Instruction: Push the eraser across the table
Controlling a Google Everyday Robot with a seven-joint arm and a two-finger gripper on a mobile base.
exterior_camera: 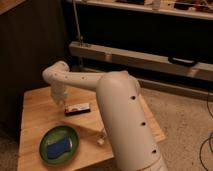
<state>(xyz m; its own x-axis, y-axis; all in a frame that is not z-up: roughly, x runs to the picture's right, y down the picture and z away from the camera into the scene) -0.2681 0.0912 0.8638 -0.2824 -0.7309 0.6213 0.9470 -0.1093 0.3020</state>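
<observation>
While your arm (107,90) reaches left over the desk (37,115), your end effector (59,99) hangs just left of the eraser (77,108); contact unclear, and you can't tell if it's wide or narrow. Eraser lies flat mid-desk, white face up. Green plate (73,137) sits near the front edge, blue sponge (57,146) on it. Small white bottle (101,140) stands right of the plate.

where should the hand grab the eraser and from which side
Probably at the middle of the eraser, across its narrow width, coming from above: it lies flat on the table, long and thin, so the long edges give the shortest span. The hand hangs beside its left end in the picture.
</observation>
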